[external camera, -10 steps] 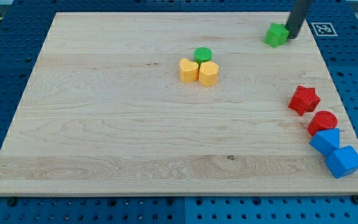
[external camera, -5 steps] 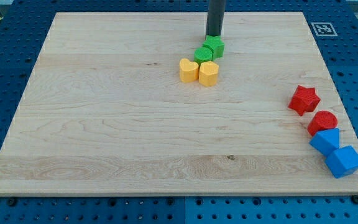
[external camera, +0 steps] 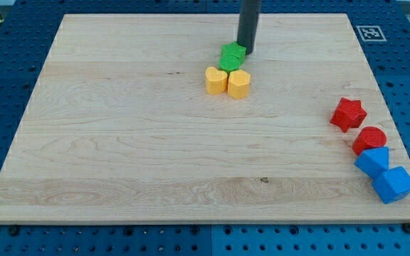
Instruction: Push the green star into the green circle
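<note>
The green star (external camera: pixel 233 51) sits near the top middle of the wooden board (external camera: pixel 119 142), pressed against the top edge of the green circle (external camera: pixel 226 65), which partly hides it. My tip (external camera: pixel 245 52) is touching the star's right side. The dark rod rises out of the view's top.
A yellow heart (external camera: pixel 216 80) and a yellow hexagon (external camera: pixel 239 84) sit right below the green circle, touching it. At the right edge lie a red star (external camera: pixel 348 114), a red circle (external camera: pixel 369 139) and two blue blocks (external camera: pixel 372 161) (external camera: pixel 393 184).
The green star was pushed from the board's top right leftward to the green circle, then further left against its top. My tip went with it and now stands on the star's right.
</note>
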Tool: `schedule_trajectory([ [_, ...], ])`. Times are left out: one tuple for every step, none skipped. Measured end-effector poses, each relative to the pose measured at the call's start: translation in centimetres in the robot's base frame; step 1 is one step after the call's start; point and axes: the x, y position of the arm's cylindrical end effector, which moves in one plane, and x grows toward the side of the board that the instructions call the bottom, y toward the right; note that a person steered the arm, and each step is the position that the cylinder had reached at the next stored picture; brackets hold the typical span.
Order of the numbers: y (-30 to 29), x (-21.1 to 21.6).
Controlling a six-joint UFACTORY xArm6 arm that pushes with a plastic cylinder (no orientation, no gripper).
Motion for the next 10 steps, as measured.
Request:
schedule_trajectory([
  [-1.5,0.0],
  [-4.6,0.0],
  [-6.6,0.0],
  [-7.4,0.1],
  [-7.7,0.8],
  [-6.4,-1.6],
  [-5.6,0.0],
  [-5.9,1.8],
  [-5.9,1.9],
  [-6.0,2.6],
])
